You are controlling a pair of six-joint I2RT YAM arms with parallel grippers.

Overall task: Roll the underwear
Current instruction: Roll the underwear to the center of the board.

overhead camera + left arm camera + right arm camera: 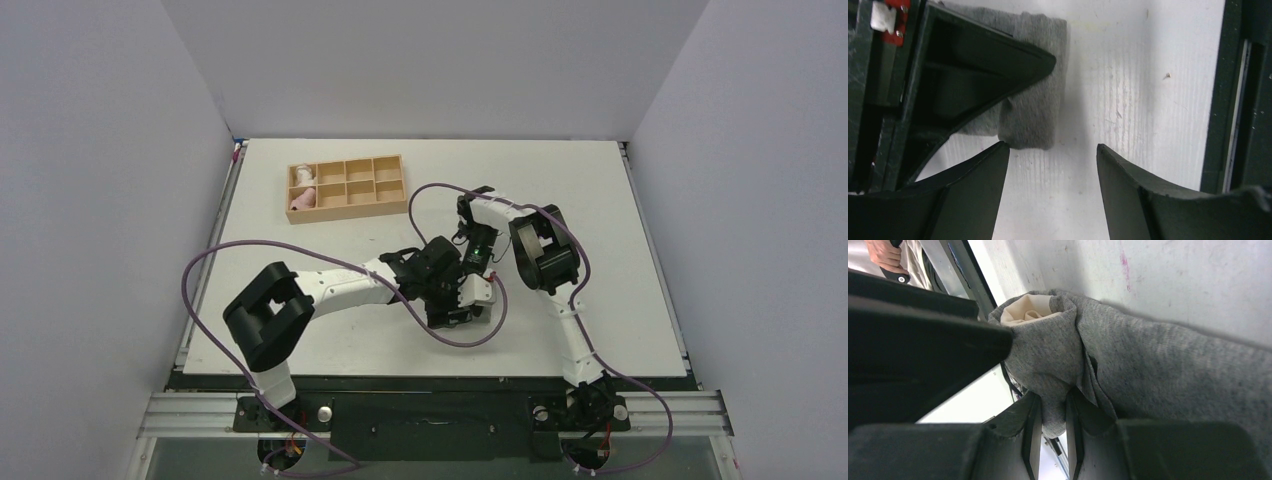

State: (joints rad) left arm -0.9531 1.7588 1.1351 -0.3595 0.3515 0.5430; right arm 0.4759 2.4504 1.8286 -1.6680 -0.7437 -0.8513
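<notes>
The underwear [1158, 365] is dark grey knit fabric, partly rolled, with a pale beige strip [1028, 307] showing inside the roll's end. My right gripper [1053, 405] is shut on a fold of it, the cloth pinched between both fingers. In the left wrist view the underwear [1035, 105] lies on the white table just past my left gripper [1053, 150]. That gripper is open with only bare table between its fingers, its left fingertip close to the cloth's edge. In the top view both grippers meet mid-table [462, 292] and hide the garment.
A wooden compartment tray [390, 187] stands at the back left of the table, with a pink cloth roll [301, 199] and a white cloth roll [301, 176] in its left cells. Purple cables loop around both arms. The table's front rail [1230, 100] runs along the right side of the left wrist view.
</notes>
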